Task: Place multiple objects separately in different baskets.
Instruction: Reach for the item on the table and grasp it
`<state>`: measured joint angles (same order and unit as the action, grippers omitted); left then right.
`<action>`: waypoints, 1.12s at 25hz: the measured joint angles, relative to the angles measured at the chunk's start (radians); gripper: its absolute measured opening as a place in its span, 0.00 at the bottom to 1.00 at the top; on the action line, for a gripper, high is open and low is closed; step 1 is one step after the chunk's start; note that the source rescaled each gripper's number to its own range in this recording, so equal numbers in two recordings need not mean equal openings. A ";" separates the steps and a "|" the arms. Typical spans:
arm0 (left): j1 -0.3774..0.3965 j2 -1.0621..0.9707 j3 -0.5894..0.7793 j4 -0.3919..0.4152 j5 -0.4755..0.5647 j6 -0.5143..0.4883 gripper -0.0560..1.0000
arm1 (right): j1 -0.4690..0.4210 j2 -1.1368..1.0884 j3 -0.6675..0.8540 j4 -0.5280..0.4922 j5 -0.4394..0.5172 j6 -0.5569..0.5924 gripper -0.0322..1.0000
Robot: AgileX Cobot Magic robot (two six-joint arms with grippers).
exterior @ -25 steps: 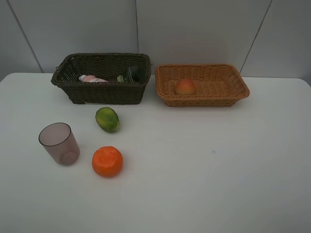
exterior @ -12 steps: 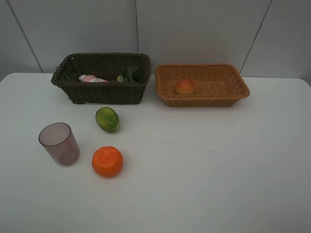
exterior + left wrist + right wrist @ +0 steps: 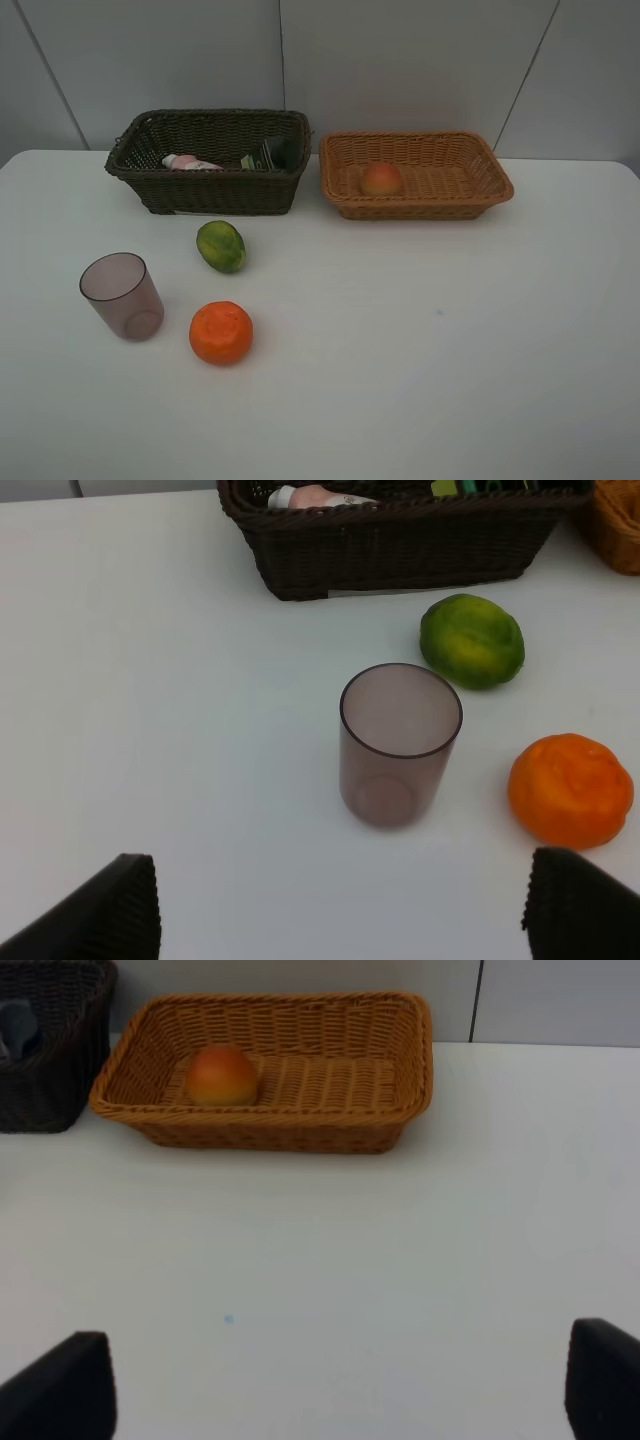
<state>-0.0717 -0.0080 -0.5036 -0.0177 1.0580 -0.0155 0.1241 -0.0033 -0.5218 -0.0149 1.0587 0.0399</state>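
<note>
High view: nothing has moved this past second; the cup, green fruit and orange wait unsorted on the table, and my arms are out of sight. Left wrist: my left tool gapes empty before the cup, with the dark basket and its pink bottle cut off. Right wrist: my right tool is wide and empty, facing the tan basket that holds the peach.

A plain white desk meets a pale grey panelled wall with thin dark seams, under soft, even light.
</note>
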 joint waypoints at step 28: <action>-0.048 1.110 -0.247 -0.052 -0.257 0.130 0.94 | 0.000 0.000 0.000 0.001 0.000 0.000 0.97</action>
<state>-0.1198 1.1021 -0.7503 -0.0697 0.8015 0.1140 0.1241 -0.0033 -0.5218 -0.0141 1.0587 0.0399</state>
